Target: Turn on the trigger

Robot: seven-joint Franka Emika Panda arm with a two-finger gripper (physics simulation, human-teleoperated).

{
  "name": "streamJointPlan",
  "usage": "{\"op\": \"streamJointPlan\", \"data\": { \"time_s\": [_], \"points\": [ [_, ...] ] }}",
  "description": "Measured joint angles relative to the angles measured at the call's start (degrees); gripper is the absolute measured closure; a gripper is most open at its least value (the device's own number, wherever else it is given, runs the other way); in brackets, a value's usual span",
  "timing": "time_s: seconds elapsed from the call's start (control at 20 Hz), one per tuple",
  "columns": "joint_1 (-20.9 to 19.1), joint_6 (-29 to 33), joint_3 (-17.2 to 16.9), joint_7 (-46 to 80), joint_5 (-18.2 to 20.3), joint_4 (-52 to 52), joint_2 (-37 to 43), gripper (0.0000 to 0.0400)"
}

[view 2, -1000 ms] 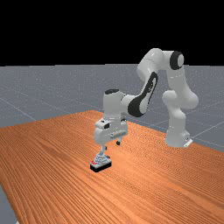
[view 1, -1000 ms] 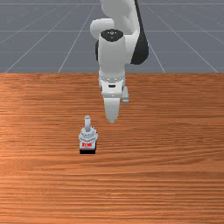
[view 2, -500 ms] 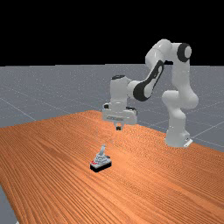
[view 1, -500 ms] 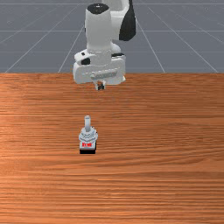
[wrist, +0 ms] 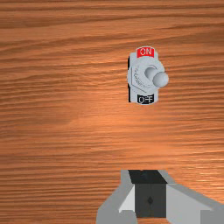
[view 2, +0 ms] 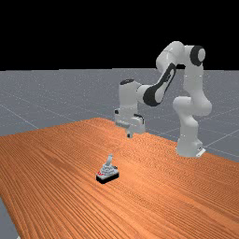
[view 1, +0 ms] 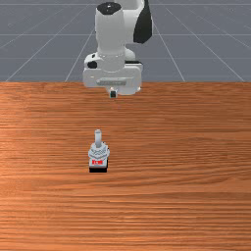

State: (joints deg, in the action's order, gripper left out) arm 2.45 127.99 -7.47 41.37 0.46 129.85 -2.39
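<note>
While the white arm (view 2: 179, 93) holds the pincer (view 1: 113, 93) high above the worktop (view 1: 196, 147), the little switch (view 1: 98, 154) sits upright on the wood below. In the front view the pincer is between twelve and one o'clock from the switch, well apart from it. In the far view it is at about one o'clock. The pincer looks closed, with nothing in it.

Now think of a clock lying on the switch, with the red ON label (wrist: 145, 52) at twelve and the black OFF label (wrist: 146, 99) at six. The pincer hangs out past six. The round-topped lever (wrist: 160, 79) seems to lean a bit to six too, though from above it is hard to tell just how much. So I think the switch is off, and the job now is to get set for a push.

A shut pincer is good for this, since it can shove like one thick finger. It should come down on the six o'clock side, lined up with the lever, then slide to twelve. Touch near the round top, where a push works best. Too high, and it may skim over; too low, and it may bump the body. If it goes off to three or nine, the lever may slip by. Push slow and straight until the lever flips over.
</note>
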Motion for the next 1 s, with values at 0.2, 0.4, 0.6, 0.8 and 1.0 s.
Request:
{"op": "streamJointPlan", "data": {
  "time_s": [0.2, 0.4, 0.6, 0.8, 1.0],
  "points": [
    [0.70, 1.22, 0.75, -0.74, -0.20, 2.46, -0.27, 0.0400],
    [0.37, 9.64, 0.53, -2.00, 0.65, 2.90, -7.39, 0.0400],
    [-2.15, 16.33, -2.11, -1.74, 0.85, 2.90, -11.12, 0.0400],
    [-3.02, 18.23, -2.78, -1.59, 0.58, 2.25, -12.57, 0.0400],
    [-2.64, 18.14, -2.33, -1.41, 0.49, 0.81, -15.27, 0.0400]
  ]
}}
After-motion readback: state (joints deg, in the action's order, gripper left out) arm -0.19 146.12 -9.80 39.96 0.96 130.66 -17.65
